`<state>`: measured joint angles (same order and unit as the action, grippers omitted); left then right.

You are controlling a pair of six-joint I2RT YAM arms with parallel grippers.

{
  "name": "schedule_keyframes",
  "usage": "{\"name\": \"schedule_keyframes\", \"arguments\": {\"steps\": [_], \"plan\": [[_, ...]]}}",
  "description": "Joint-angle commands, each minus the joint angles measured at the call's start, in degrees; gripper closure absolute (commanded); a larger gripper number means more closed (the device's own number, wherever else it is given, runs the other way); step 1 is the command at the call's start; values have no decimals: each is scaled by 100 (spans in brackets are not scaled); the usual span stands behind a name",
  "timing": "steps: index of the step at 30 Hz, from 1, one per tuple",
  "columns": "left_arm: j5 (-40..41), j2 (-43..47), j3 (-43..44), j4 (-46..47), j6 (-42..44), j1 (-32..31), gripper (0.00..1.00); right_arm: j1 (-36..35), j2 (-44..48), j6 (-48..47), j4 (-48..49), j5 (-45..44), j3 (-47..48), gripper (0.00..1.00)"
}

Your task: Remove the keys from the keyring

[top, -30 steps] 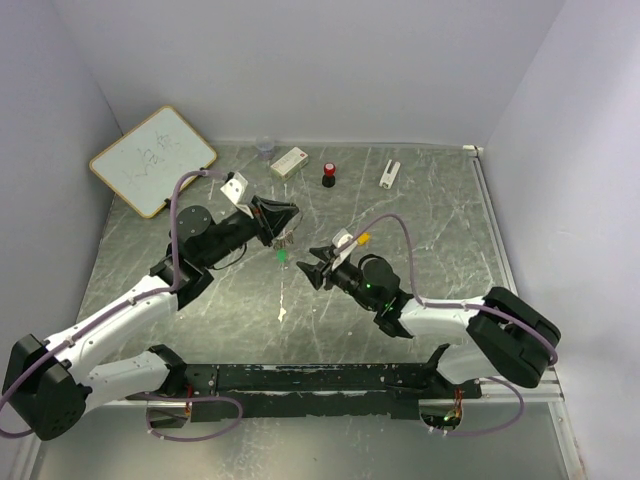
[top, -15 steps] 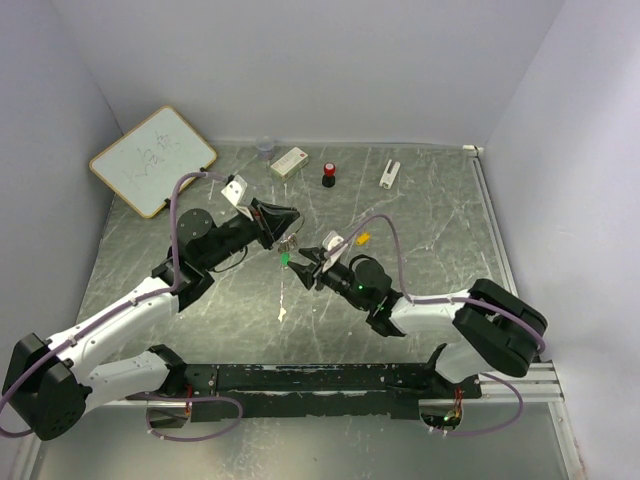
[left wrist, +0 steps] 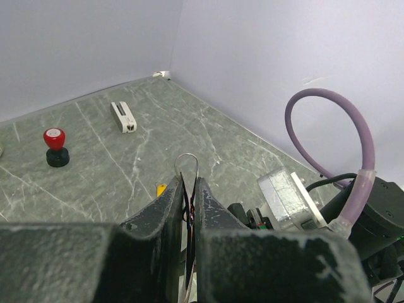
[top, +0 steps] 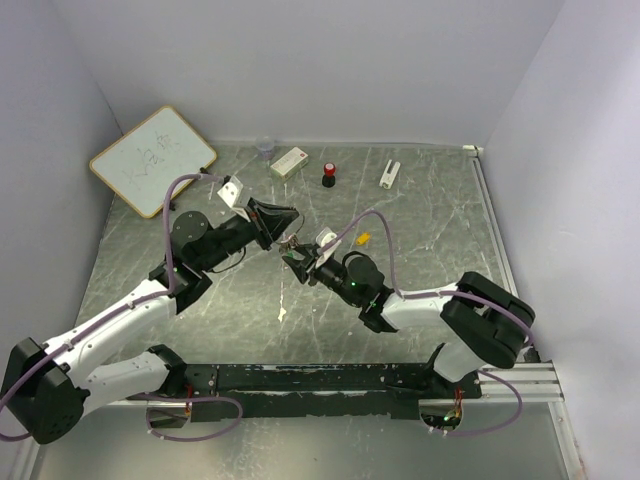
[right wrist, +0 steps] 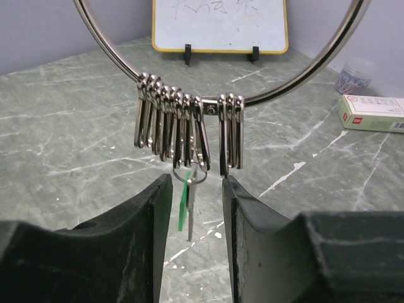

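My left gripper (top: 283, 224) is shut on the keyring (left wrist: 188, 165), holding it above the table; its thin wire loop sticks up between the pads. In the right wrist view the keyring (right wrist: 212, 106) is a large wire ring carrying several silver clips. A green key (right wrist: 184, 203) hangs from a small ring under them. My right gripper (right wrist: 196, 184) is open, one jaw on each side of the green key, not touching it. It sits just below the left gripper in the top view (top: 294, 257). The yellow key (top: 362, 239) lies loose on the table and also shows in the left wrist view (left wrist: 161, 188).
A whiteboard (top: 153, 160) leans at the back left. A small cup (top: 265, 148), a white box (top: 289, 162), a red-capped black knob (top: 329, 176) and a white block (top: 389, 173) stand along the back edge. Purple cables arch over both arms.
My right gripper has moved left and up to the keyring, and its open jaws now straddle the green key. The left gripper has kept hold of the ring, barely shifting.
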<state>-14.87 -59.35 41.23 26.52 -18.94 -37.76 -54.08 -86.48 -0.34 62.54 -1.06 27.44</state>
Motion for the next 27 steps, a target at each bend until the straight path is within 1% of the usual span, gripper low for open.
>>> {"name": "schedule_keyframes", "arguments": {"steps": [1, 3, 8, 16, 17, 21, 24, 27], "plan": [[-180, 160, -39, 336, -222, 6, 93, -32, -93, -67, 275, -134, 116, 63], [-197, 169, -42, 351, -286, 5, 93, -32, -121, -63, 288, -139, 116, 65], [-170, 181, -43, 384, -303, -12, 93, -32, -165, -32, 447, -161, 48, 72], [-137, 118, -80, 516, -334, -34, 93, -32, -275, 50, 478, -79, 112, 73], [-128, 118, -80, 520, -334, -38, 93, -35, -287, 56, 478, -67, 112, 75], [-84, 102, -71, 489, -300, -34, 93, -33, -293, 78, 449, -45, 127, 99], [43, 96, -77, 410, -235, -36, 93, -37, -187, 78, 198, -56, 132, 100], [302, 67, -55, 161, -181, -37, 88, -42, 84, 20, -358, -197, 130, 100]]}}
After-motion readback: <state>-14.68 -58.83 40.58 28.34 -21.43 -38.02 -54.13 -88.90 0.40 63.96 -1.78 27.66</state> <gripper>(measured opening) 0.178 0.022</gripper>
